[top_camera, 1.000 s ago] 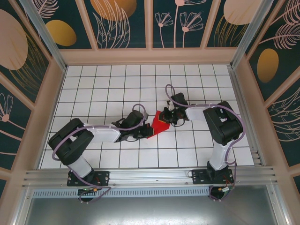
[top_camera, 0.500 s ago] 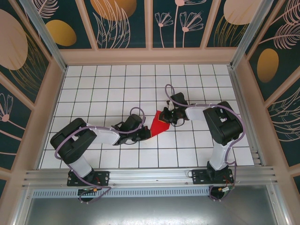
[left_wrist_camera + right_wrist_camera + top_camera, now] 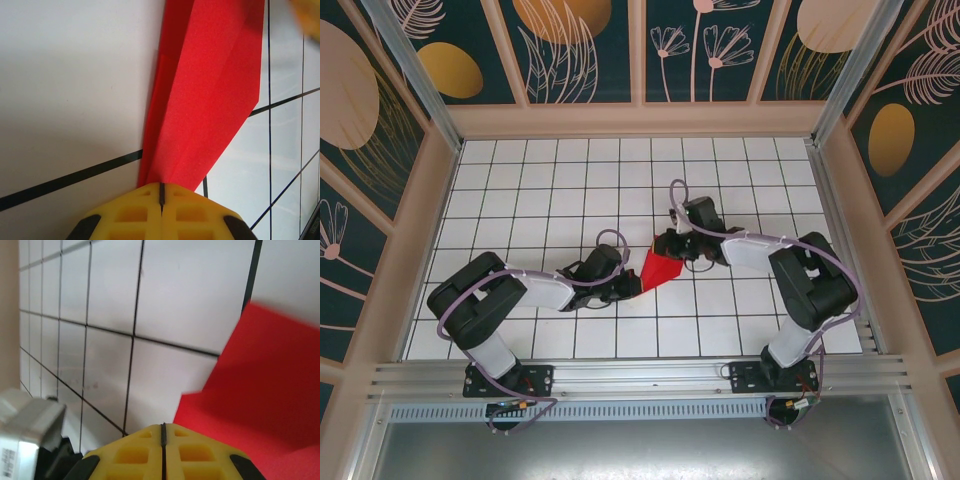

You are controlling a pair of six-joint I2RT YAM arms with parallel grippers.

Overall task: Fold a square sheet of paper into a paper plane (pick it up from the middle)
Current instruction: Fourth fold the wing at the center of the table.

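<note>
Left gripper (image 3: 628, 285) closed, pinching the near tip of the red paper (image 3: 660, 268). Right gripper (image 3: 670, 246) also closed, at the paper's far edge. Both meet near mid-table.

- Table (image 3: 520, 180): white, black grid lines, walled on three sides. Flat hard surface, likely used as the backing for pressing creases.
- Left arm (image 3: 520, 290): stretched low across the table towards centre. Right arm (image 3: 800, 270): elbow out to the side, forearm reaching inward. They come from opposite sides, so each can take one end of the paper without crossing.
- Red paper: already folded, no longer a square. From above it is a compact wedge between the two grippers. The left wrist view shows a long narrow shape with layered flaps and a crease along its length, tapering down into the jaws.
- Left fingers (image 3: 135, 215): yellow pads pressed together, the paper's narrow end running into the seam. Judged an anchoring hold, keeping the point fixed while the other end is worked.
- Right fingers (image 3: 135, 455): pads together with no gap, red paper just beside and beyond them on the right. Cannot tell whether a layer is caught or the tips merely press on it. Judged mid-fold: pointed form present, wings not yet shaped.
</note>
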